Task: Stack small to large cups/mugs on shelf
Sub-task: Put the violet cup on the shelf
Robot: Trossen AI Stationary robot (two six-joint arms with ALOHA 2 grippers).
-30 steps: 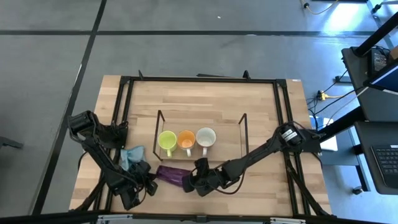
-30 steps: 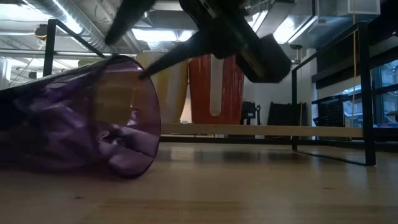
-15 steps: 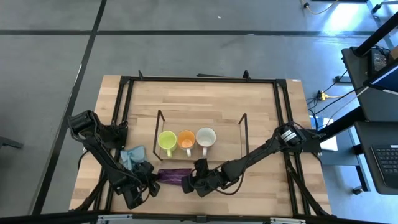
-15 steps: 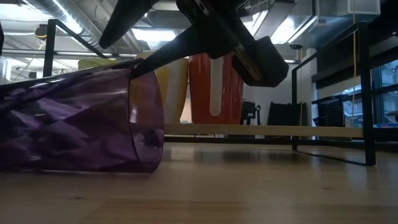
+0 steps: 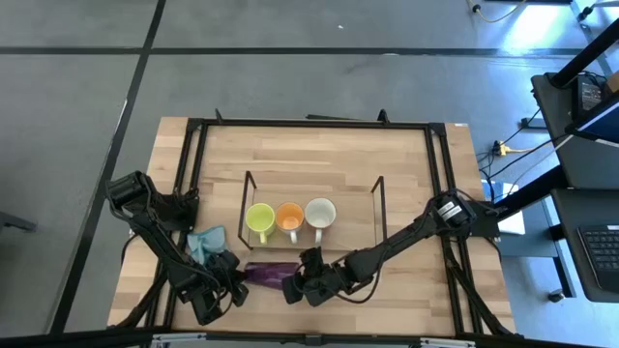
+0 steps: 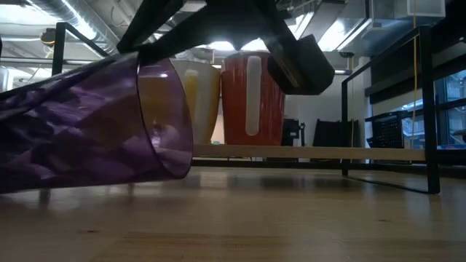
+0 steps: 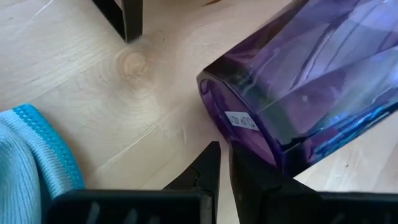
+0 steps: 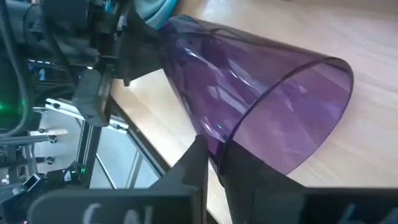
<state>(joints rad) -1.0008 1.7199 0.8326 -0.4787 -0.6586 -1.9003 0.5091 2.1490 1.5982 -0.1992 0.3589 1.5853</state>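
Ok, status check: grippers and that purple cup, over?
Right gripper shut on translucent purple plastic cup at its rim, cup on its side, mouth end tilted up. Left gripper shut, empty, beside cup's base. Nothing blocking black wire shelf.

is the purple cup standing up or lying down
Lying on its side: the translucent dark purple plastic cup points its open rim sideways, rim end lifted off the wooden table, pinched by the right gripper.
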